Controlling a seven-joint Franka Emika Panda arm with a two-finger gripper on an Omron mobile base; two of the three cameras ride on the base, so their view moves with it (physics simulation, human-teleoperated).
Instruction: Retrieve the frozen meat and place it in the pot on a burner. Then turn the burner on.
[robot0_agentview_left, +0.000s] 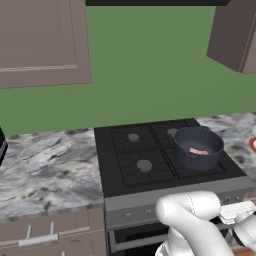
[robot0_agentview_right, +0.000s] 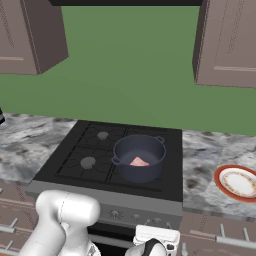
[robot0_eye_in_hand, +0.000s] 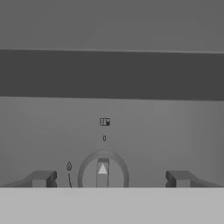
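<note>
1. Lower centre of the hand view: knob (robot0_eye_in_hand: 103, 174) is framed between open, empty jaws of gripper (robot0_eye_in_hand: 109, 178); off-centre closure risks slipping.
2. Meat (robot0_agentview_left: 198, 151) is seen inside pot (robot0_agentview_left: 198, 146), right of frame; the wrong burner could be lit.

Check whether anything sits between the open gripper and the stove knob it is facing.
Nothing visible does. In the hand view the gripper is open, its fingertips standing on either side of the round knob on the grey stove front, with bare panel between. The meat already lies in the pot.
</note>
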